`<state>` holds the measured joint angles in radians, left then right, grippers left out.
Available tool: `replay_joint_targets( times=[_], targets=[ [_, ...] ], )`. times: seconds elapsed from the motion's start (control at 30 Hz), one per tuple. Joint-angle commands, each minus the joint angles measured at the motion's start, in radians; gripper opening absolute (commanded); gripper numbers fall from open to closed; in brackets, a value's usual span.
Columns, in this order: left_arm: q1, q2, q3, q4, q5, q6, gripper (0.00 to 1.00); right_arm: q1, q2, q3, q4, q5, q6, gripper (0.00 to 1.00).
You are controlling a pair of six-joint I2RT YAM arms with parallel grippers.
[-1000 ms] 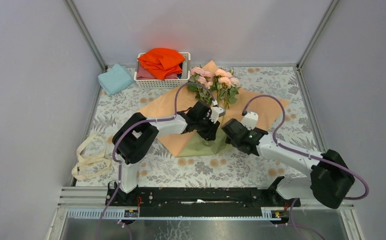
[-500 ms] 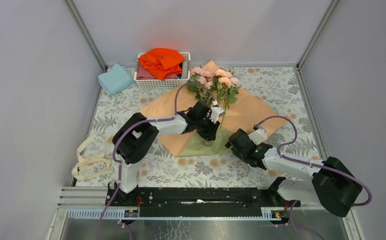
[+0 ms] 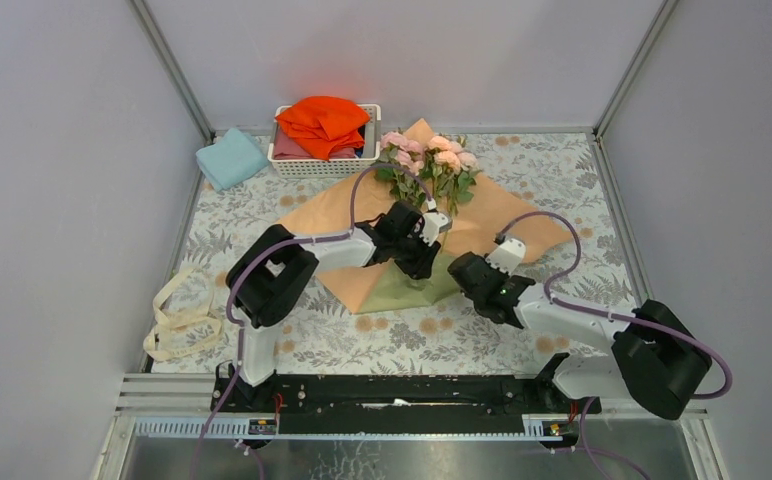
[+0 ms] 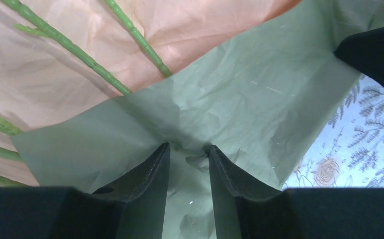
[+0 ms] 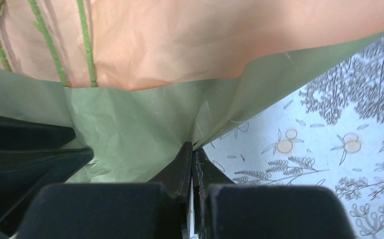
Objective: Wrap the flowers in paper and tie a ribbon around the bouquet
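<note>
Low, right hand (image 5: 192, 149) pinches paper (image 5: 145, 124) edge.

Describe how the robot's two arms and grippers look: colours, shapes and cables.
Both the left arm and right arm have white links between bulky black joints. A purple cable loops along each. The left gripper and right gripper are black, with two tapering, wedge-shaped fingers.
</note>
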<state>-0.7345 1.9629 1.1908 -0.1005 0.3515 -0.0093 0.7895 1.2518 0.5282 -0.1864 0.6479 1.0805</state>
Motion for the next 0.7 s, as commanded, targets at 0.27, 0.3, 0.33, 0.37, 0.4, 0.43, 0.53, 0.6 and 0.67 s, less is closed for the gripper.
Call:
replay_joint_targets(
  times=[0.27, 0.3, 0.33, 0.37, 0.4, 0.43, 0.53, 0.6, 0.67],
  targets=[
    [0.011, 0.103, 0.055, -0.058, -0.088, 0.036, 0.42, 0.185, 0.207, 0.325, -0.278, 0.354, -0.42, 0.0],
    [0.012, 0.106, 0.059, -0.06, -0.087, 0.034, 0.42, 0.205, 0.231, 0.339, -0.259, 0.354, -0.482, 0.0],
    [0.015, 0.11, 0.063, -0.062, -0.084, 0.032, 0.42, 0.227, 0.26, 0.352, -0.241, 0.358, -0.535, 0.0],
    [0.017, 0.113, 0.064, -0.065, -0.077, 0.03, 0.42, 0.249, 0.287, 0.366, -0.222, 0.366, -0.578, 0.0],
    [0.022, 0.112, 0.066, -0.065, -0.07, 0.027, 0.42, 0.266, 0.322, 0.379, -0.199, 0.372, -0.63, 0.0],
    [0.025, 0.112, 0.066, -0.064, -0.065, 0.024, 0.42, 0.28, 0.345, 0.393, -0.174, 0.377, -0.675, 0.0],
    [0.039, 0.101, 0.061, -0.061, -0.033, 0.023, 0.42, 0.312, 0.376, 0.392, -0.041, 0.344, -0.83, 0.0],
    [0.058, 0.09, 0.053, -0.049, 0.019, 0.015, 0.43, 0.334, 0.373, 0.357, 0.086, 0.3, -0.942, 0.0],
    [0.083, 0.083, 0.042, -0.028, 0.088, -0.013, 0.43, 0.348, 0.365, 0.316, 0.214, 0.249, -1.036, 0.0]
  ],
)
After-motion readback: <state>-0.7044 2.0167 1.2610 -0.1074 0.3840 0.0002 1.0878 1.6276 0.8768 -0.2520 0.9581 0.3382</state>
